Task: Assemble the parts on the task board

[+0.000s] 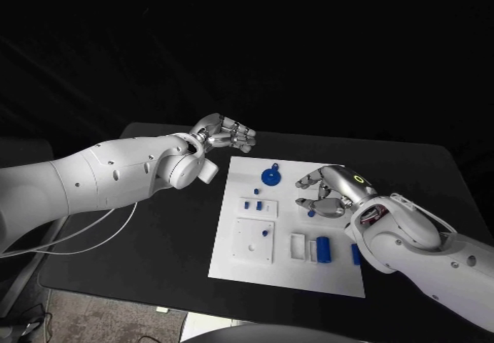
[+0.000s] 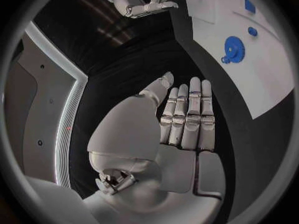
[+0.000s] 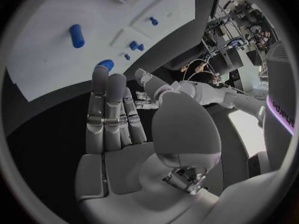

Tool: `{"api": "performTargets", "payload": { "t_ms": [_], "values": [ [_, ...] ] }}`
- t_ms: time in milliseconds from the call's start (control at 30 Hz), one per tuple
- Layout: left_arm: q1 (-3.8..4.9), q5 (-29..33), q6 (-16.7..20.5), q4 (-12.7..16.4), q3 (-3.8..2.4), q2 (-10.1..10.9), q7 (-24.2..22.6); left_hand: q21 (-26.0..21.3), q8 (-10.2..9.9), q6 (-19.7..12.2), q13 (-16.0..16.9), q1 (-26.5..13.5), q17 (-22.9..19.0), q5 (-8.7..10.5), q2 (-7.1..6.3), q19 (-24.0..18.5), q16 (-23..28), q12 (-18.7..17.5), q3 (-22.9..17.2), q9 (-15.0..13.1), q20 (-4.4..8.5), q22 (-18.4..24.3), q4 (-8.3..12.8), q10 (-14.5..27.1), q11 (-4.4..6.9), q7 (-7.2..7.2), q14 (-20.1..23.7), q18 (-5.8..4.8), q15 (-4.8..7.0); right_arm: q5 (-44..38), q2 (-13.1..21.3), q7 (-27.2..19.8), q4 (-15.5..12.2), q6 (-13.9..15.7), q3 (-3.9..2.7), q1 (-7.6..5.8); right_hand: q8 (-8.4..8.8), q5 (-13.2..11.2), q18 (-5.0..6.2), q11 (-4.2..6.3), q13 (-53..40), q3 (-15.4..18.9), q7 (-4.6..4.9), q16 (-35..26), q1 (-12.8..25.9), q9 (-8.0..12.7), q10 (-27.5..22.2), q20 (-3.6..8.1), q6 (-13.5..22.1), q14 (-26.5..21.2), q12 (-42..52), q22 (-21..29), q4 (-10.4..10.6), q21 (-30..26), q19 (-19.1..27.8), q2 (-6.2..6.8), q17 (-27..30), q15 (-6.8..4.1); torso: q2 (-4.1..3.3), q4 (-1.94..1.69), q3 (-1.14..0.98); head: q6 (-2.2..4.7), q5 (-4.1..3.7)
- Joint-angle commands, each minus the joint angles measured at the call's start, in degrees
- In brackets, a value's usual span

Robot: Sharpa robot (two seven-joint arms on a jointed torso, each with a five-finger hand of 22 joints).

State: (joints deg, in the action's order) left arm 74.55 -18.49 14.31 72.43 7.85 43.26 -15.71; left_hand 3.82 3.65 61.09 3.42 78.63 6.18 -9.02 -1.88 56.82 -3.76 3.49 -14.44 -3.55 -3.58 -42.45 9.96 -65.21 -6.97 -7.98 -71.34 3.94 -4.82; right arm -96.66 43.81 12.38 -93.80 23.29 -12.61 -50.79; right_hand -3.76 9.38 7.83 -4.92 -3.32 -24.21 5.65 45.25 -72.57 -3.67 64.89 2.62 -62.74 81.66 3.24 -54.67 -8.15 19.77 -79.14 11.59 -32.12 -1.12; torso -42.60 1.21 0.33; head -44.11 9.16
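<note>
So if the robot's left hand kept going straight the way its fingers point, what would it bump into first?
Probably nothing on the board: the left hand points along the bare black table, beside the white task board. Farther on is the right hand, though depth is unclear.

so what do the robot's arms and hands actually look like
Both arms are smooth white shells with rounded joints. The left hand and right hand are silver metal with segmented fingers. A small yellow-green ring mark sits on the back of the right hand. A thin white cable loops below the left arm.
</note>
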Motion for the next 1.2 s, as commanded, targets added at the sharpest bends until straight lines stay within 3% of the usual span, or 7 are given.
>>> {"api": "performTargets", "payload": {
  "t_ms": [33, 200, 467, 767, 900, 1000, 1200],
  "values": [
    [0.08, 0.3, -0.9, 0.1, -0.05, -0.1, -0.6, 0.4, 0.0, -0.2, -0.1, -0.3, 0.1, 0.14, -0.02, 0.3, 0.1, -0.1, 0.3, 0.0, -0.20, 0.0, -0.1, 0.2, 0.04, -0.07, 0.3, -0.20, -0.07, -1.3, 0.6, -0.3, 1.4, -7.3, -0.15, -0.13, 0.19, -1.5, -0.11, -0.23, 0.0, 2.0, -0.64, 0.3, -0.3, 0.0, -1.0, -0.42, 0.9, -0.6, 0.2, 0.4, 0.0, -0.7, 0.0, -0.30, 0.3, 0.07, 0.01, 0.11, -0.04, 0.26, -0.62],
    [0.07, 0.3, -1.1, 0.0, -0.04, -0.1, -0.7, 0.4, 0.0, -0.2, -0.1, -0.3, 0.1, 0.14, -0.02, 0.3, 0.1, -0.1, 0.3, 0.0, -0.20, 0.0, -0.1, 0.2, 0.04, -0.07, 0.3, -0.20, -0.07, -4.1, 0.9, 0.6, 4.1, -9.8, -0.35, -0.34, 0.19, -4.2, 0.74, -0.42, -0.1, 7.2, 0.33, 0.3, -2.2, 0.1, -2.2, -0.92, 3.2, -0.7, 0.2, 1.9, 2.1, -2.3, -1.0, -0.11, 0.8, 0.26, 0.01, 0.03, 0.00, 0.51, -1.54],
    [0.07, 0.3, -1.3, 0.0, -0.04, -0.2, -0.7, 0.4, 0.0, -0.2, -0.1, -0.4, 0.1, 0.17, 0.07, 0.3, 0.1, -0.1, 0.4, 0.0, -0.16, 0.1, -0.1, 0.1, 0.05, -0.09, 0.2, -0.23, -0.05, -7.3, 0.2, 2.5, 6.5, -13.9, -0.35, -0.41, 0.17, -5.8, 0.55, -0.64, -0.1, 7.6, -0.31, 0.1, -2.8, 0.1, -3.2, -1.05, 4.5, -1.1, 0.2, 3.3, 4.0, -3.9, -1.4, 0.68, 1.3, 0.43, -0.06, -0.17, 0.03, 0.76, -2.56],
    [0.06, 0.3, -1.4, 0.0, -0.04, -0.2, -0.7, 0.4, -0.1, -0.9, -0.1, -0.5, 0.1, 0.18, 0.10, 0.4, 0.1, -0.1, 0.4, 0.0, -0.12, 0.3, -0.2, -0.5, 0.23, -0.23, 0.1, -0.25, 0.04, -8.1, -1.0, 2.7, 7.9, -13.7, -0.19, -0.41, 0.20, -6.1, 0.48, -0.49, 0.0, 6.6, -0.19, 0.1, -2.6, 0.1, -2.6, -0.93, 3.9, -1.0, 0.2, 3.6, 4.1, -4.2, -1.7, 0.40, 1.5, 0.31, -0.07, -0.20, 0.08, 0.71, -2.75],
    [0.06, 0.3, -1.6, 0.0, -0.04, -0.3, -0.7, 0.4, 0.0, -1.0, -0.1, -0.5, 0.2, 0.18, 0.13, 0.5, 0.1, -0.1, 0.3, 0.0, -0.04, 0.3, -0.2, -0.9, 0.35, -0.25, -0.1, -0.29, 0.13, -7.9, -1.5, 2.3, 8.3, -14.0, 0.09, -0.41, 0.19, -6.3, 0.05, 0.00, 0.0, 4.1, 0.18, 0.3, -2.6, 0.1, -0.4, -0.49, 3.0, -0.8, 0.2, 3.3, 3.1, -3.9, -2.0, -0.54, 1.5, -0.06, -0.08, -0.21, 0.10, 0.51, -2.81],
    [0.06, 0.3, -1.7, 0.0, -0.04, -0.3, -0.7, 0.4, 0.0, -1.0, -0.1, -0.5, 0.2, 0.18, 0.13, 0.5, 0.1, -0.1, 0.3, 0.0, -0.04, 0.3, -0.2, -0.9, 0.35, -0.25, -0.1, -0.29, 0.13, -7.9, -1.8, 2.1, 8.6, -14.2, 0.43, -0.40, 0.24, -6.3, -0.33, 0.39, 0.0, -1.7, 1.08, 0.4, -1.5, 0.1, 2.4, 0.04, 1.8, -0.7, 0.1, 2.4, 1.8, -3.3, -1.8, -0.16, 1.3, -0.45, -0.07, -0.17, 0.09, 0.39, -2.79],
    [0.06, 0.3, -1.9, 0.0, -0.04, -0.2, -0.7, 0.4, -0.1, -1.3, -0.1, -0.6, 0.2, 0.19, 0.17, 0.6, 0.1, -0.1, 0.3, 0.0, 0.00, 0.4, -0.3, -0.9, 0.34, -0.30, -0.2, -0.34, 0.13, -7.9, -2.2, 1.7, 9.1, -14.1, 0.90, -0.35, 0.19, -6.4, -0.56, 1.11, 0.0, -9.3, 0.82, 0.7, 0.2, 0.0, 5.1, 0.38, 0.5, -0.3, 0.1, 0.2, 0.6, -1.9, -1.3, 0.00, 0.9, -0.73, -0.05, -0.15, 0.11, 0.20, -2.82]
  ]
}}
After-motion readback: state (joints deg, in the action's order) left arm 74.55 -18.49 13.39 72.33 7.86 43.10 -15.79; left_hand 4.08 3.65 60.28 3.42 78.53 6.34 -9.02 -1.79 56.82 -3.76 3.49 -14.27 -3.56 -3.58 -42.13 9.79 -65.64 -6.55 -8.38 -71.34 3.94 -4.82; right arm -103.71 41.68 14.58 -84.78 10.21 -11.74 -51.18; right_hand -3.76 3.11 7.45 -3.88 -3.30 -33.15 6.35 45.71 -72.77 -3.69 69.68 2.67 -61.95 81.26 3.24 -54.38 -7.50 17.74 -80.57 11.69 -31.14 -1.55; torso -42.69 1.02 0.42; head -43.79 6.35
